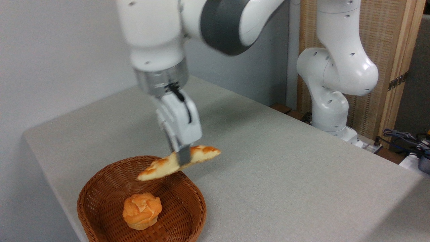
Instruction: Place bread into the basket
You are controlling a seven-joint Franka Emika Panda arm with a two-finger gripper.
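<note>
While my gripper (181,155) pinches the bread (179,162) above the basket (198,201) rim, I see a knotted bun (141,210) sitting inside on the weave.

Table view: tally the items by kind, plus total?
Long loaf, held in the jaws: 1
Round bun, in the basket: 1
Basket: 1
Total: 3
</note>
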